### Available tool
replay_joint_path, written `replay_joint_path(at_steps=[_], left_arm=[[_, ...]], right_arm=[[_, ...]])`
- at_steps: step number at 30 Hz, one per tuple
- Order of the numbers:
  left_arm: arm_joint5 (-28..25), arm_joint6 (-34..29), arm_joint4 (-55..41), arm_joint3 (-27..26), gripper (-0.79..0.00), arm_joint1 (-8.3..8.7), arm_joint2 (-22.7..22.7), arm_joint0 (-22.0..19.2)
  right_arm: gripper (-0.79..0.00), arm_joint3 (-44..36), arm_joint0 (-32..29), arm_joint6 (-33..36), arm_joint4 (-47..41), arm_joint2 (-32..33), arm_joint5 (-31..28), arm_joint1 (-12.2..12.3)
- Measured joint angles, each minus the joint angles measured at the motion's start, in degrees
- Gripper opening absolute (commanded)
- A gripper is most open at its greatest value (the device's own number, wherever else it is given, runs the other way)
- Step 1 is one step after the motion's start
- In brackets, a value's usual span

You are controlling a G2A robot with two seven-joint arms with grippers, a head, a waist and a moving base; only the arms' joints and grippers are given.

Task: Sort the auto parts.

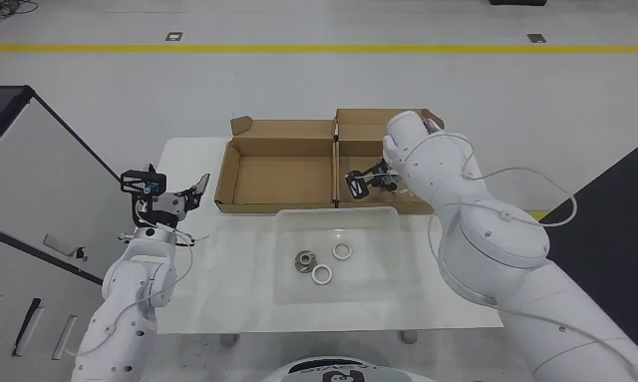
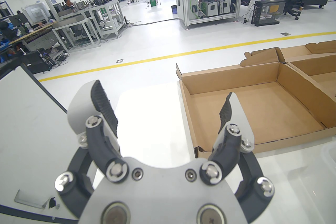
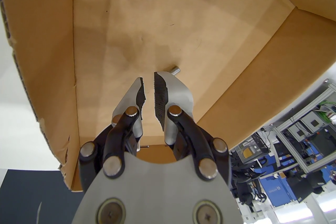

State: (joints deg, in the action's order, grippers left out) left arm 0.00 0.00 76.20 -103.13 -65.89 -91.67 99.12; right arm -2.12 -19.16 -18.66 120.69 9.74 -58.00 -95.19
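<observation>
Cardboard floor of the right box [image 3: 183, 12] lies beneath the right claw [image 3: 147, 80], which hangs inside the box walls. Its fingers [image 3: 160, 93] stand nearly together, with only a narrow slit between the ribbed pads and nothing gripped in that slit. A small threaded bolt [image 3: 175, 70] lies on the box floor just past the tip of one finger. It is very close to that tip, but whether the two touch cannot be told.

Left claw [image 2: 163, 88] hovers over the table [image 1: 219, 302], well apart from the right claw. It is spread wide and holds nothing, and neither pad touches anything. The left box [image 2: 262, 109] sits just ahead of it and off to one side, open-topped with a bare floor.

Between the two claws, on the robot's side of both boxes, sits a clear tray [image 1: 289, 222]. In it lie a metal hub [image 1: 302, 259], one white ring [image 1: 342, 250] just beside the hub, and a second ring [image 1: 322, 274] close by. All three are well apart from either claw.
</observation>
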Motion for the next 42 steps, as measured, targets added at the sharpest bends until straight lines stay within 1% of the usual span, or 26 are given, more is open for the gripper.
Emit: replay_joint_path(at_steps=[3,8,11,13,14,16,18,19,25,37,42], left_arm=[[0.00,0.00,0.00,0.00,0.000,0.00,0.00,0.00],[0.00,0.00,0.00,0.00,0.000,0.00,0.00,0.00],[0.00,0.00,0.00,0.00,0.000,0.00,0.00,0.00],[0.00,0.00,0.00,0.00,0.000,0.00,0.00,0.00],[0.00,0.00,0.00,0.00,0.000,0.00,0.00,0.00],[0.00,0.00,0.00,0.00,0.000,0.00,0.00,0.00],[0.00,0.00,0.00,0.00,0.000,0.00,0.00,0.00],[0.00,0.00,0.00,0.00,0.000,0.00,0.00,0.00],[0.00,0.00,0.00,0.00,0.000,0.00,0.00,0.00],[0.00,0.00,0.00,0.00,0.000,0.00,0.00,0.00],[0.00,0.00,0.00,0.00,0.000,0.00,0.00,0.00]], right_arm=[[-0.588,0.97,0.15,-1.11,0.77,0.00,0.00,-0.46],[-0.474,2.05,0.83,-2.76,1.38,0.00,0.00,-1.08],[-0.425,2.14,1.56,-3.43,1.18,0.03,0.00,-1.21],[-0.406,2.13,2.13,-3.76,0.72,0.11,0.00,-1.15],[-0.382,2.12,2.57,-4.10,0.31,0.20,0.00,-1.09],[-0.129,2.12,3.30,-4.85,-0.40,0.39,0.00,-0.97],[-0.065,2.12,4.00,-5.90,-1.23,0.63,0.00,-0.73],[-0.003,2.12,4.22,-6.43,-1.52,0.70,0.00,-0.60],[0.000,2.12,5.60,-11.50,-3.24,1.06,0.00,0.72],[0.000,2.12,8.60,-26.61,-3.86,0.59,0.10,4.44],[0.000,1.97,8.90,-31.52,-6.29,1.37,3.85,6.27]])
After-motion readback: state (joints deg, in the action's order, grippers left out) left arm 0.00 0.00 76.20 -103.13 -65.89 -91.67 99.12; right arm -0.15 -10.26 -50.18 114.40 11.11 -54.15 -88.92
